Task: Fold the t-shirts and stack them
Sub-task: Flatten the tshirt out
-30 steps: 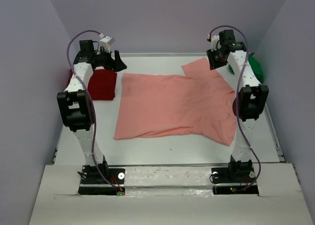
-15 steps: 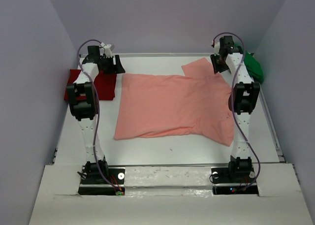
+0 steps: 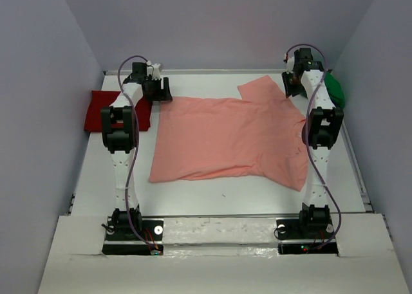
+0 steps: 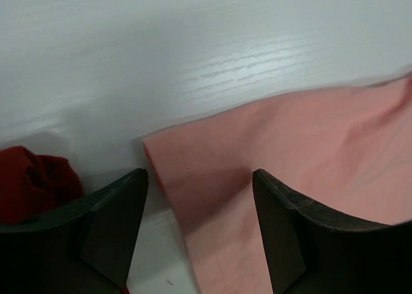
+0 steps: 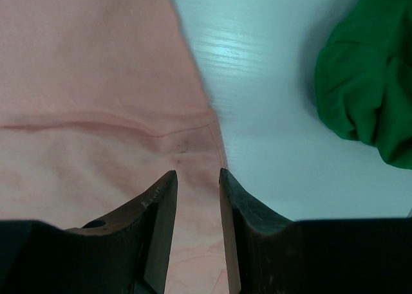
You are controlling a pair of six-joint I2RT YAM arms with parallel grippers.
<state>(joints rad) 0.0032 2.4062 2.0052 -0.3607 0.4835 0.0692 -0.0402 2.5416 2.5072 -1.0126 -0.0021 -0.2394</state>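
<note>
White table (image 3: pixel 212 194), pale violet walls on three sides. Upper left of top view: deep red shirt (image 3: pixel 103 110), a roughly rectangular patch at the table's left edge. Just right of it, left gripper (image 3: pixel 161 91), jaws wide apart, nothing between them, over the far-left corner of salmon-pink shirt (image 3: pixel 225 136). Pink shirt spread flat across frame centre, one sleeve toward upper right. Above that sleeve's hem, right gripper (image 3: pixel 293 85), jaws parted only narrowly, no cloth between them in wrist view. Far upper right: green shirt (image 3: pixel 335 91), bunched against the right wall, apart from the pink one.
</note>
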